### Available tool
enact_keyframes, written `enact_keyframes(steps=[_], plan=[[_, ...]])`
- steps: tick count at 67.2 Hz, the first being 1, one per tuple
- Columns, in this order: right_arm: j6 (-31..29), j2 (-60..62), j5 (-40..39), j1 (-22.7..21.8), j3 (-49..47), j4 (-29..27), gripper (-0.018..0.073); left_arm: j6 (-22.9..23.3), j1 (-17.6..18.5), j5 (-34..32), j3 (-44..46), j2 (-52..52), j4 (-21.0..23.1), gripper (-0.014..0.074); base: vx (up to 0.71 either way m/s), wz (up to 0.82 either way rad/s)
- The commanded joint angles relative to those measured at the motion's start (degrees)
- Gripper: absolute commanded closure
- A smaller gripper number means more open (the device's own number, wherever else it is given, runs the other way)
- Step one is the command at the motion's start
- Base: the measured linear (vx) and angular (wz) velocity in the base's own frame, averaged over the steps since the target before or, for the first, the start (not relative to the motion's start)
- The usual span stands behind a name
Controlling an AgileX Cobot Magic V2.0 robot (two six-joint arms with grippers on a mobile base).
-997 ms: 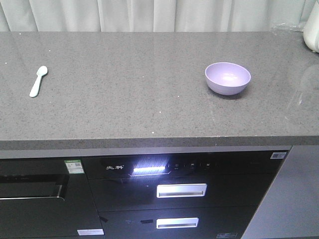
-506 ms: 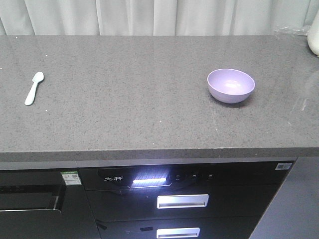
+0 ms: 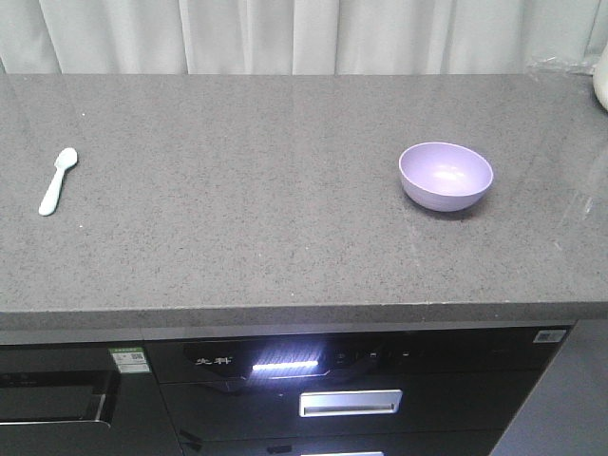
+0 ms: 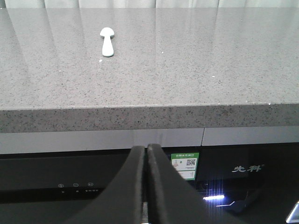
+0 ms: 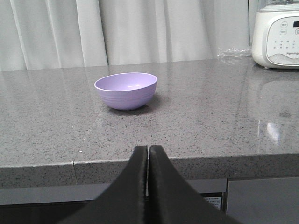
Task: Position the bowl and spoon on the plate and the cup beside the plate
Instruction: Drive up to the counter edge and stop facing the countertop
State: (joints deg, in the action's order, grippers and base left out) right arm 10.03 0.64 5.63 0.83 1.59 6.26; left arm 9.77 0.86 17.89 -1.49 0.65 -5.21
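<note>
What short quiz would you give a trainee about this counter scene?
1. In the front view, on which side of the bowl does the spoon lie?
2. True or false: the left gripper and the right gripper are both shut and empty.
3. Which task things does no view show? A bowl and spoon; B plate and cup; C spoon and cup.
Key: 1 left; 2 true; 3 B.

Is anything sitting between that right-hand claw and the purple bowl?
Nothing visible. Only grey countertop lies between the shut right gripper and the bowl; the white appliance stands well off to the side.
</note>
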Motion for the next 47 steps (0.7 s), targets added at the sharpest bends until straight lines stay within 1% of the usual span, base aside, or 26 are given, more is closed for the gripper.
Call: enact_keyframes(steps=[1,47], plan=[[-0.6,0.61,-4.23,-0.07,0.22,0.35,0.0562,0.56,0.29,-3.97,0.5,0.79,-0.1,0.0603,0.06,0.0],[-0.6,0.61,-4.23,-0.07,0.22,0.35,0.0562,0.56,0.29,-3.97,0.5,0.79,-0.1,0.0603,0.07,-0.01]])
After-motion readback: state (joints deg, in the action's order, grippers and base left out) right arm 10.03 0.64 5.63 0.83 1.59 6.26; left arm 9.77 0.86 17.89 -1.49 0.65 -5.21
